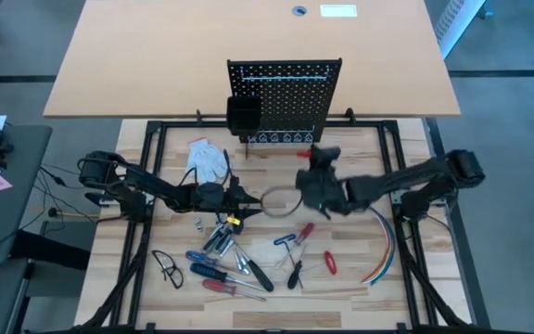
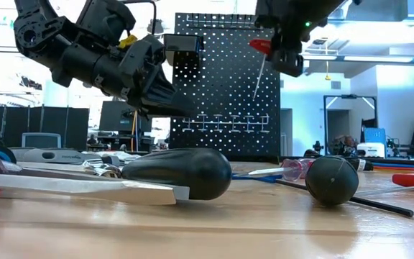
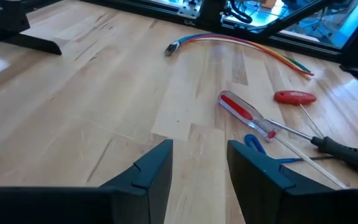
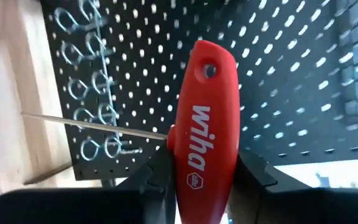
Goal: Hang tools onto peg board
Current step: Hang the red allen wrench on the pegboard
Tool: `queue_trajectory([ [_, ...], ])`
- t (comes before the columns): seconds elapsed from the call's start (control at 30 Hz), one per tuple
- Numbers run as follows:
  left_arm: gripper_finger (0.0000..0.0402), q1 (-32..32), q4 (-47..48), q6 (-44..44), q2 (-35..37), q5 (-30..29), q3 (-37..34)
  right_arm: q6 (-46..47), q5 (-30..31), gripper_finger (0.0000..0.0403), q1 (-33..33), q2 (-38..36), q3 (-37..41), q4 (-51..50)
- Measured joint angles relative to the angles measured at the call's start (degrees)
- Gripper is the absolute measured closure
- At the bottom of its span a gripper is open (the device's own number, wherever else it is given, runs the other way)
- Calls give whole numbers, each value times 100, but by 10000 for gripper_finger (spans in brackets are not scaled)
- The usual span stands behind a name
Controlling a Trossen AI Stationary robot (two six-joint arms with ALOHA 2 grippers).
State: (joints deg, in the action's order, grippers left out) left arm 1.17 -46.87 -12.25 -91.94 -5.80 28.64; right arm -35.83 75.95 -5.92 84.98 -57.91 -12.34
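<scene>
The black peg board (image 1: 286, 97) stands upright at the table's far side, its hooks (image 4: 95, 93) along the bottom. My right gripper (image 1: 321, 153) is raised in front of the board, shut on a red T-handle key (image 2: 261, 47). My left gripper (image 3: 199, 149) is open over bare wood near the table's middle, left of the right gripper, with nothing between its fingers. The other tools lie flat on the table: screwdrivers (image 1: 235, 264) at the near left, a clear red-cored screwdriver (image 3: 244, 112) and a second red T-handle key (image 3: 295, 96) farther right. My right gripper pinches the key's red handle (image 4: 194, 177) between its two fingers, on the half away from the end with the hole. The fingers come about level from the near side, pointing at the peg board. The key is clear of the table, its thin shaft (image 2: 257, 79) slanting down.
A white glove (image 1: 209, 160) lies left of the board's foot. A bundle of coloured cables (image 1: 386, 250) curves along the near right. Safety glasses (image 1: 167, 267) lie at the near left. A black bin (image 1: 244, 116) hangs on the board's left side.
</scene>
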Motion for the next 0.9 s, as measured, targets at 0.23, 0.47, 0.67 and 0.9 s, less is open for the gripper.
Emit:
queue_trajectory([
  [0.23, 256, -2, -7, 26, 0, -1, 2, -22, -1038, 302, 1131, -243, 0, -78],
  [0.47, 256, 0, -11, 106, 0, -2, 4, -177, -1244, 302, 1888, -217, 2, -36],
  [0.67, 256, 0, -13, 107, 0, -4, 6, -214, -1295, 302, 2036, -217, 2, -47],
  [0.9, 256, 0, -17, 107, 2, -4, 6, -175, -1545, 302, 2149, -123, 4, -45],
])
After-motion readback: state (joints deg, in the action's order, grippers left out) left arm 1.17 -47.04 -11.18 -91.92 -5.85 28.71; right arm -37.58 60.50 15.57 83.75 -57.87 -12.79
